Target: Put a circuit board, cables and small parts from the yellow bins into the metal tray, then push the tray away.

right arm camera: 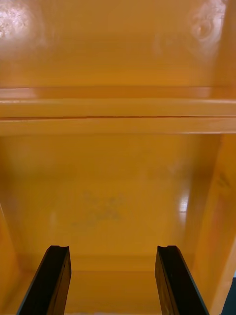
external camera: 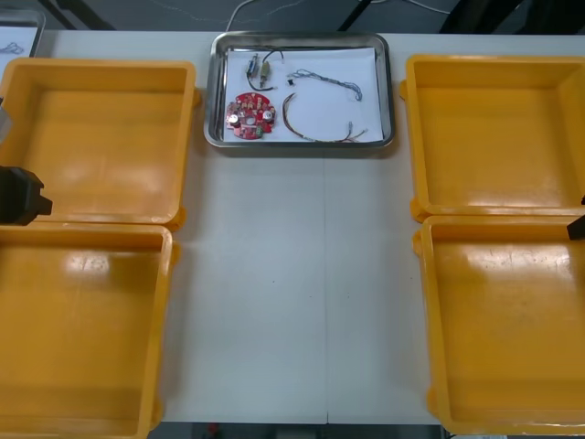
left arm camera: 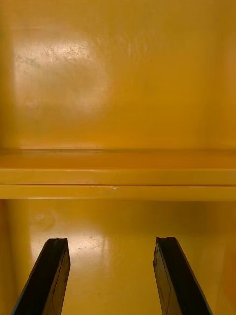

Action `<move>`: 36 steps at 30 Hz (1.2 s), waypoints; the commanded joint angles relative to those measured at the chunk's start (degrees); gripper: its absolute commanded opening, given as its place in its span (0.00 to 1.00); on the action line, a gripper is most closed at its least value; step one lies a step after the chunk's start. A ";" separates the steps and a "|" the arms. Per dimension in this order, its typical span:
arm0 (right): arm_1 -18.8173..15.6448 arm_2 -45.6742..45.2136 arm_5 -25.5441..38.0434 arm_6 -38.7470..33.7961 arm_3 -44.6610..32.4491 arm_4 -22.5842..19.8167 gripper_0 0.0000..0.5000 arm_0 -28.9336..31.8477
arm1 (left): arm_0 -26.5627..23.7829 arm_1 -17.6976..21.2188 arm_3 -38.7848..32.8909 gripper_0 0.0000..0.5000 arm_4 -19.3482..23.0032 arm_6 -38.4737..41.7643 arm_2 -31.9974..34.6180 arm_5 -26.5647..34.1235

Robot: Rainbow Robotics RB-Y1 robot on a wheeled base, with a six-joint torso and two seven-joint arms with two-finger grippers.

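My left tool and right tool are hanging open, empty, over yellow bins; the loaded metal tray is sitting at the far edge of the counter, where any hard shove, I judge, is risking a fall.

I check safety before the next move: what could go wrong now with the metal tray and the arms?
The shiny metal tray, holding the round red circuit board and thin cables, sits at the far edge of the table; a hard push might slide it off.
The open left gripper and right gripper hang over the yellow plastic bins' rims; a low sideways move could catch one.
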 commanded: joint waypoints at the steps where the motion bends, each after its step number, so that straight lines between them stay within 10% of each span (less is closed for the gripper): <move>1: 2.29 -2.01 0.20 2.13 -0.06 2.28 1.00 0.57 | 0.94 1.54 -0.52 1.00 0.28 -2.15 1.16 0.30; 36: 5.80 -2.01 0.11 2.22 -0.15 3.34 1.00 1.27 | 0.94 1.54 -0.52 1.00 0.28 -2.15 1.16 0.30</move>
